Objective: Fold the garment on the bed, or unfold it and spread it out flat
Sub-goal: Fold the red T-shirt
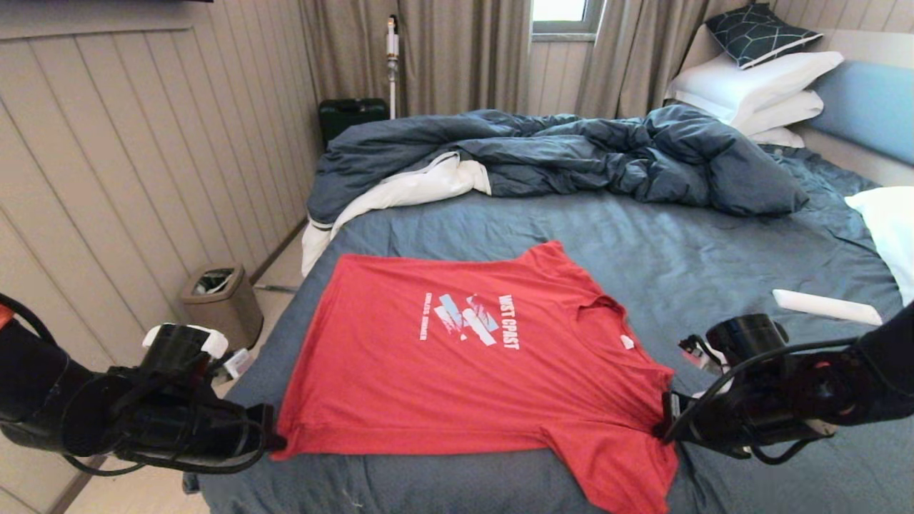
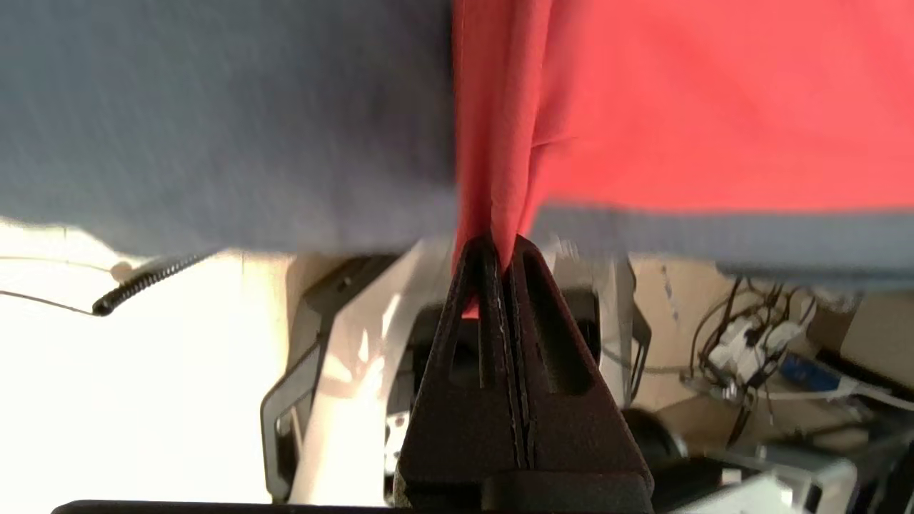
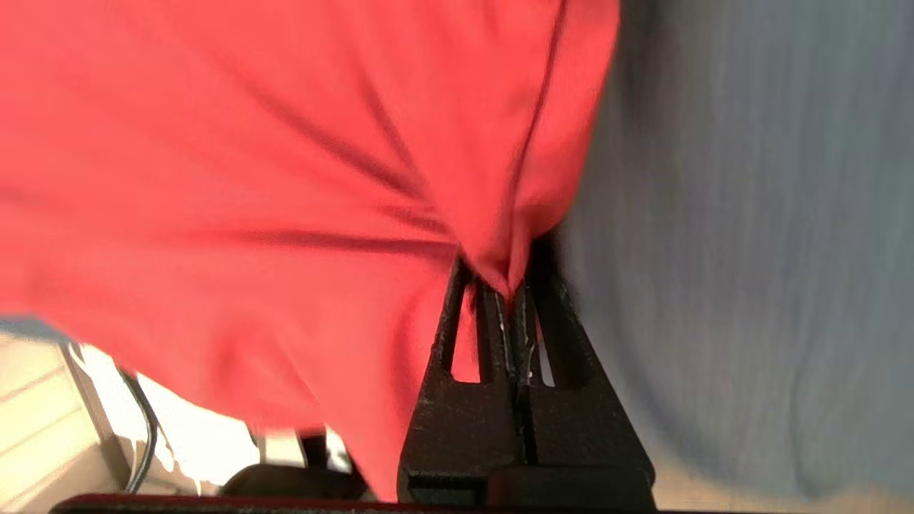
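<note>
The garment (image 1: 471, 357) lies spread print-up on the bed (image 1: 643, 243), across the lower middle of the head view — no fold made yet, one sleeve drooping over the near edge. The left pincer (image 1: 275, 442), at lower left, is clamped tight on the hem corner; the right pincer (image 1: 663, 427), at lower right, is closed on cloth by the near sleeve. Both grips look set, so I judge the first fold — lifting this near edge over — is all still ahead.
</note>
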Controlling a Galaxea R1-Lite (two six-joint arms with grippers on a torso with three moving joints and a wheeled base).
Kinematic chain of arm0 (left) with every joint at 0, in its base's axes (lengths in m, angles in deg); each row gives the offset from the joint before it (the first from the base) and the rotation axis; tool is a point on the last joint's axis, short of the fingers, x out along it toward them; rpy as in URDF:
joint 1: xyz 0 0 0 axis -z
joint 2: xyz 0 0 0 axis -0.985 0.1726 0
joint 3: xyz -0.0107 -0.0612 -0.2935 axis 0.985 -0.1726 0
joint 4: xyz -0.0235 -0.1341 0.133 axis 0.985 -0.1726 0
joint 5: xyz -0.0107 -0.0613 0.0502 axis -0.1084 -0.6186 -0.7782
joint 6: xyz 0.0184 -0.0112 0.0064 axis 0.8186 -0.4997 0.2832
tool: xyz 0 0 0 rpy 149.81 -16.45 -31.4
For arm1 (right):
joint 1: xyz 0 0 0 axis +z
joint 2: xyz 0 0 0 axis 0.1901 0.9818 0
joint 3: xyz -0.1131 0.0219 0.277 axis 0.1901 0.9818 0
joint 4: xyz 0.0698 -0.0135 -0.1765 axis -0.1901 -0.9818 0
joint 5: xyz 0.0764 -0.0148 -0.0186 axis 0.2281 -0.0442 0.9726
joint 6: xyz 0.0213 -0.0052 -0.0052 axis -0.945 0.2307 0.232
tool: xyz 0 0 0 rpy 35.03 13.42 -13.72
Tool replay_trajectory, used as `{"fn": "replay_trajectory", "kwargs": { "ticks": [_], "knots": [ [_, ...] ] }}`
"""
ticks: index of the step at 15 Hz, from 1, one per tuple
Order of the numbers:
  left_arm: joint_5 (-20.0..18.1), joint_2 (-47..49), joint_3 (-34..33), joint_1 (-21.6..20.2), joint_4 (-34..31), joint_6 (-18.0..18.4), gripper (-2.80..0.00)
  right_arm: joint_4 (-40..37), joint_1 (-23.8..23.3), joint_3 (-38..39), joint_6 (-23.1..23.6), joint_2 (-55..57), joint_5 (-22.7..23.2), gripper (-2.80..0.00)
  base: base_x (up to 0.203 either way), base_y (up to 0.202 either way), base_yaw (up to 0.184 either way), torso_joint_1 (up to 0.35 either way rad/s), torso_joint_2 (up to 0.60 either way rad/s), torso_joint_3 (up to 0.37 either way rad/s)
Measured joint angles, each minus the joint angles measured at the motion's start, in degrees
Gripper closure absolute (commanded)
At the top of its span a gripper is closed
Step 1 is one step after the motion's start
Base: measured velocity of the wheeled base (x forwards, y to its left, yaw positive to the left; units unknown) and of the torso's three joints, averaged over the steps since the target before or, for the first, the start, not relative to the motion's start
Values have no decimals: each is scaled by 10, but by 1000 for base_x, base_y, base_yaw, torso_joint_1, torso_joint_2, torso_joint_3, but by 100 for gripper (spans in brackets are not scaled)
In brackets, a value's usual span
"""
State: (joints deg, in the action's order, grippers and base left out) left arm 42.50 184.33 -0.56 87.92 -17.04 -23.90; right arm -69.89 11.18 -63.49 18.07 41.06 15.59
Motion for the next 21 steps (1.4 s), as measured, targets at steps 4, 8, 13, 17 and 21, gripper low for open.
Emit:
{"fn": "replay_trajectory", "kwargs": {
  "ticks": [4, 8, 13, 17, 21],
  "knots": [
    [5, -66, -48, 8, -23, 2, 0, -2, -24, 56, 9, -48, 3, 0, 0, 0, 0, 0, 0, 0],
    [4, -147, -70, 28, -92, 2, 0, -4, -52, 103, 32, -93, 7, 0, 0, 0, 0, 0, 0, 0],
    [5, -239, -98, 45, -158, 8, 0, -6, -71, 155, 50, -158, 13, 0, 0, 0, 0, 0, 0, 0],
    [6, -307, -117, 50, -205, 14, 0, -13, -71, 184, 50, -207, 13, 0, 0, 0, 0, 0, 0, 0],
    [17, -330, -71, 51, -214, 15, 0, -39, -72, 143, 49, -235, 14, 0, 0, 0, 0, 0, 0, 0]
  ]
}}
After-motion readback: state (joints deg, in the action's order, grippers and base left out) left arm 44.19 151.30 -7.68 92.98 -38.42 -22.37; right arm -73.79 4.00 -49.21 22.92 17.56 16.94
